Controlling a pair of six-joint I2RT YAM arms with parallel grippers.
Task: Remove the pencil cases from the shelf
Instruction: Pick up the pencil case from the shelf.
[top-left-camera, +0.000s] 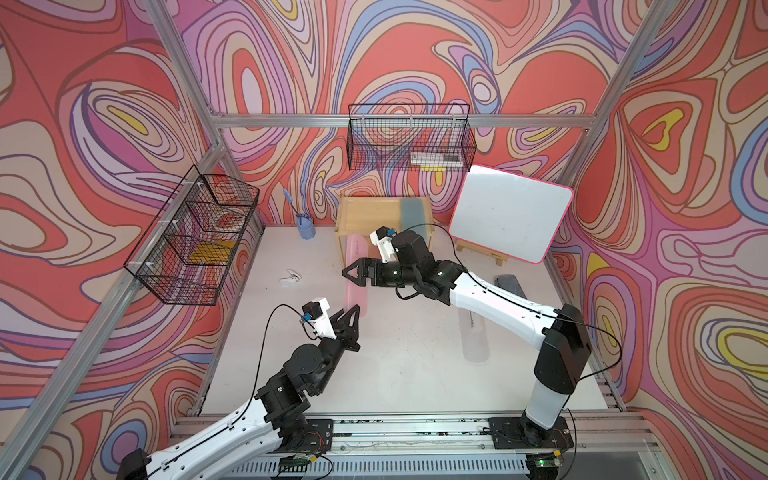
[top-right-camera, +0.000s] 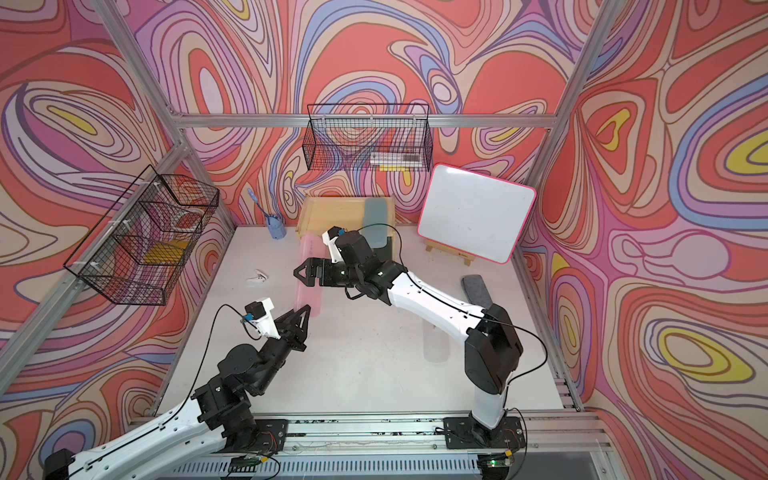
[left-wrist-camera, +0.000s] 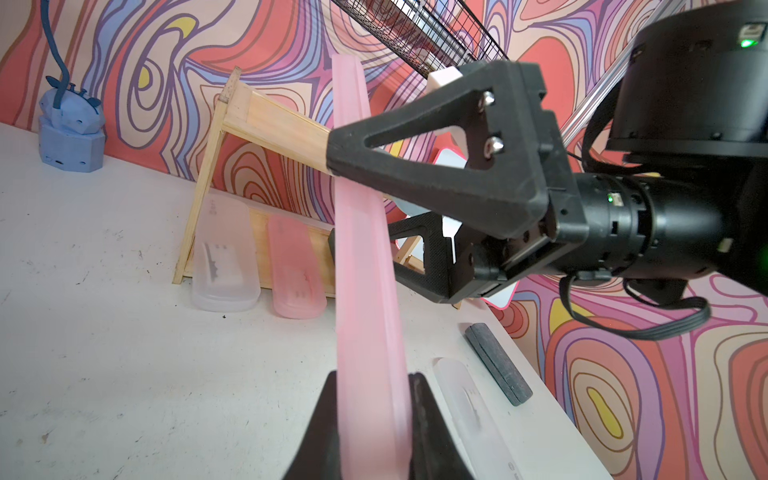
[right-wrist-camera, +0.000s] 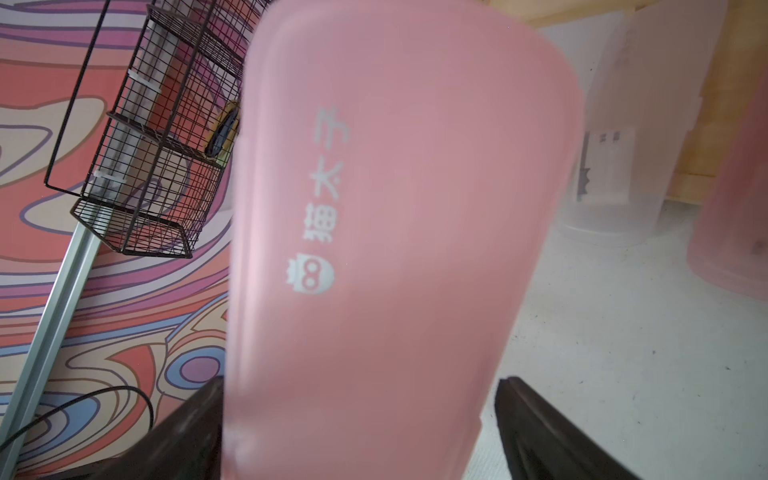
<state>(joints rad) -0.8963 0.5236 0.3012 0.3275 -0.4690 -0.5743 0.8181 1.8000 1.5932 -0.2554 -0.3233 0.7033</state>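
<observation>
My left gripper (left-wrist-camera: 372, 386) is shut on one end of a pink pencil case (top-left-camera: 358, 301), held on its edge; the case's far end points toward the shelf (top-left-camera: 353, 212). My right gripper (right-wrist-camera: 361, 411) is open and straddles the same case (right-wrist-camera: 395, 208) midway, with a gap at one finger. In both top views the right gripper (top-right-camera: 297, 274) sits just in front of the shelf (top-right-camera: 320, 212). A teal case (top-left-camera: 413, 212) lies on the top tier. A whitish case (left-wrist-camera: 224, 266) and a second pink case (left-wrist-camera: 295, 274) stick out of the lower tier. Another whitish case (top-left-camera: 473, 336) lies on the table.
A grey fuzzy block (top-left-camera: 509, 284) lies at the table's right, near a whiteboard on an easel (top-left-camera: 509, 212). A blue pen holder (top-left-camera: 305, 228) stands left of the shelf, and a white clip (top-left-camera: 291, 277) lies on the table. Wire baskets hang on the left (top-left-camera: 195, 241) and back (top-left-camera: 411, 137) walls.
</observation>
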